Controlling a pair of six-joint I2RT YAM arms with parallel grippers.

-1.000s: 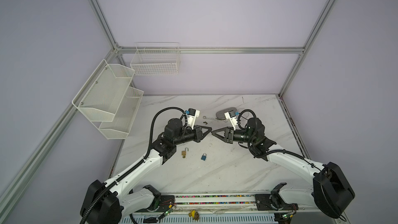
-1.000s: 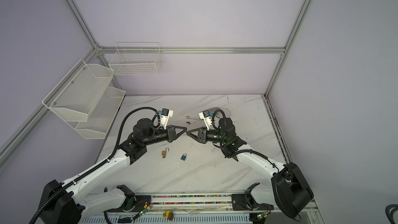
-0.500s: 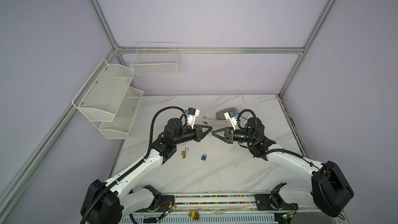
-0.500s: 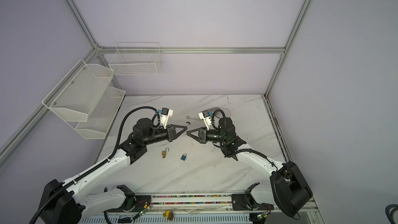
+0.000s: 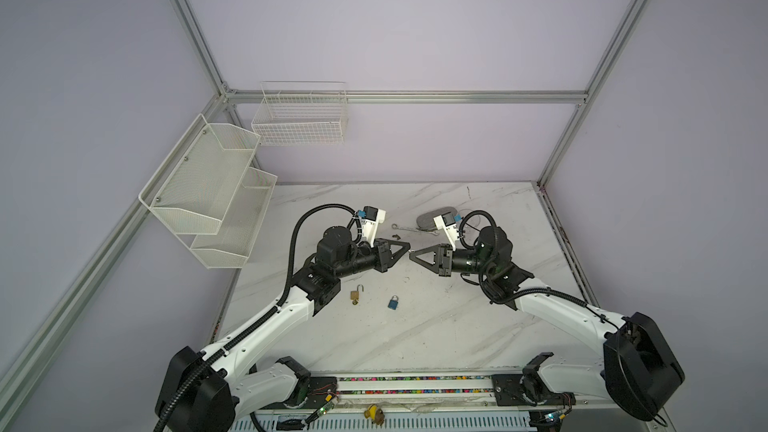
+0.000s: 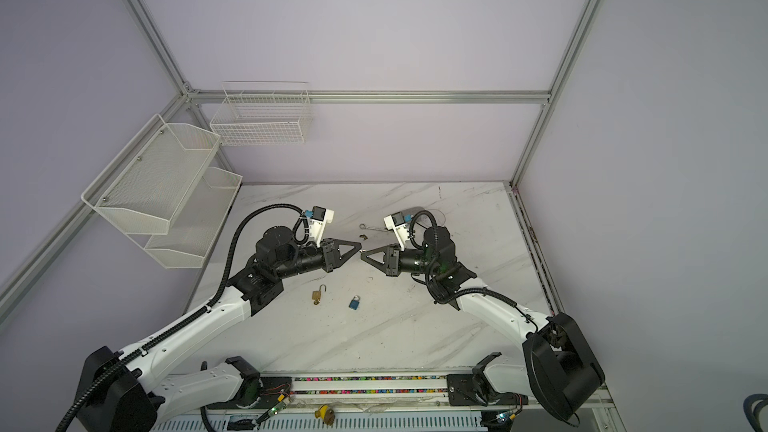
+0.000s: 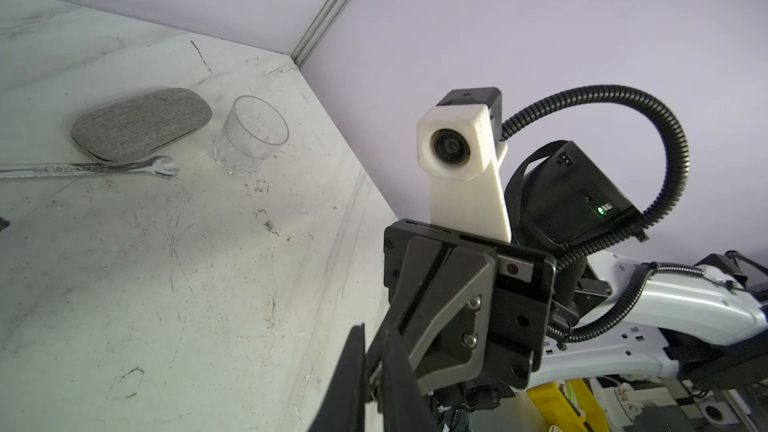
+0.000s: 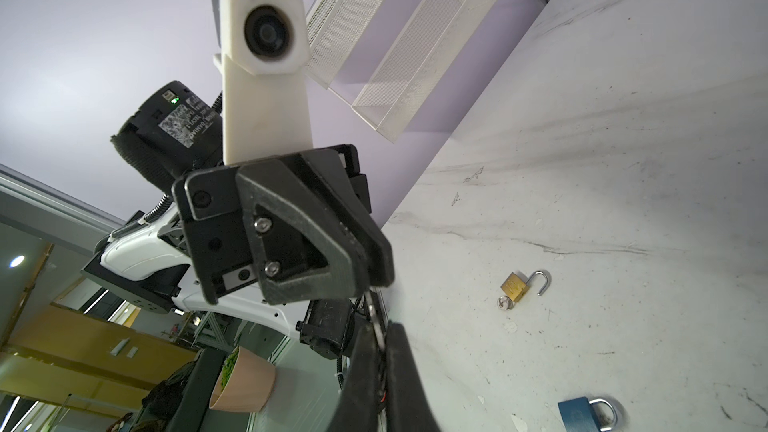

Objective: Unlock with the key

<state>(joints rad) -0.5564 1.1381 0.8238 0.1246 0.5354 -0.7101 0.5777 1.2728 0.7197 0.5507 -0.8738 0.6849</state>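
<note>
The step in hand looks like a pass of the key from one arm to the other. The left gripper and right gripper meet tip to tip in the air above the middle of the tabletop. The right fingers are pressed together on the key's lower end. Its upper end reaches the left fingers, and I cannot tell whether they pinch it or stand slightly apart.

Next, I judge, the left gripper must let go fully and back away. The right must then carry the key down to the blue padlock, which needs steadying.

The key is a thin silver strip. The blue padlock lies flat, shackle closed, near the tabletop's middle towards the front edge. Just beside it, the brass padlock has its shackle open, with a key in its base.
</note>
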